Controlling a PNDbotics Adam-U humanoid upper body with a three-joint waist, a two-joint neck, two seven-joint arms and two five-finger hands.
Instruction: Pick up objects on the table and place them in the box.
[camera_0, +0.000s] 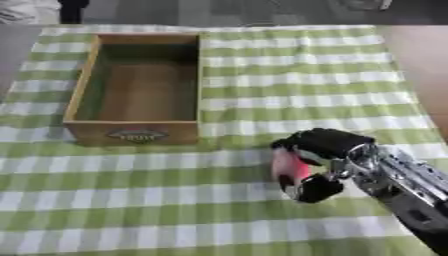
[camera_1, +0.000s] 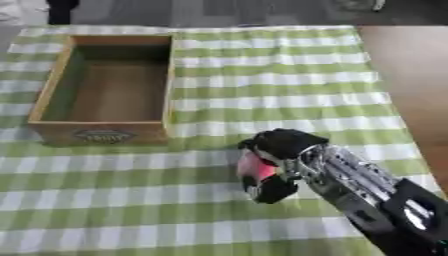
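Your right hand (camera_0: 325, 162) comes in from the lower right, fingers (camera_0: 322, 141) and thumb curled round one red object (camera_0: 289, 169), pinched between them, right at the cloth. It's the only loose object showing. Beyond the fingertips, up and to their left, sits one wooden box (camera_0: 85, 80), open. Green-and-white checked cloth (camera_0: 289, 85) underneath; brown table (camera_1: 411, 70) right of the hand, grey floor beyond.

Right hand (camera_0: 325, 162) curled, arm entering lower right.
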